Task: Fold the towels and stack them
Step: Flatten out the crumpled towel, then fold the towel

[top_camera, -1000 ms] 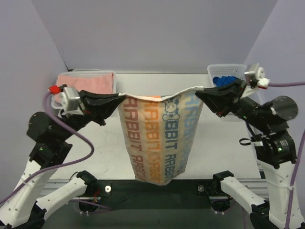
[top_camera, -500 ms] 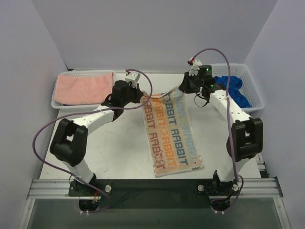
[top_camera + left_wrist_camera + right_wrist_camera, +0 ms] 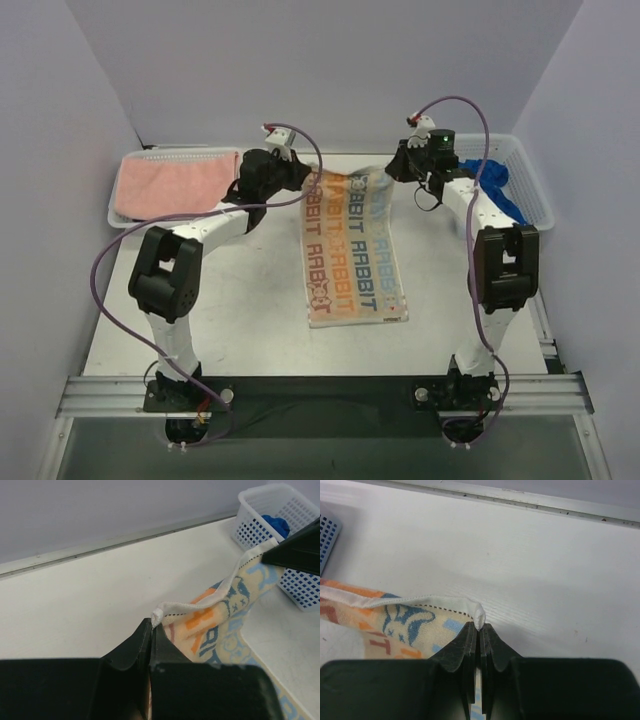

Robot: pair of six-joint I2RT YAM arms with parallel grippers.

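Both fingers (image 3: 134, 647) pairs seemingly tight on towel (image 3: 350, 262)

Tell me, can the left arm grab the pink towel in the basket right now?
Probably not yet: the left hand is shut on a corner of the RABBIT towel. The pink towel lies uncovered in its basket close beside that hand, so after letting go it could likely reach.

Lettered towel (image 3: 355, 270) between left basket (image 3: 113, 210) and right basket (image 3: 540, 195).
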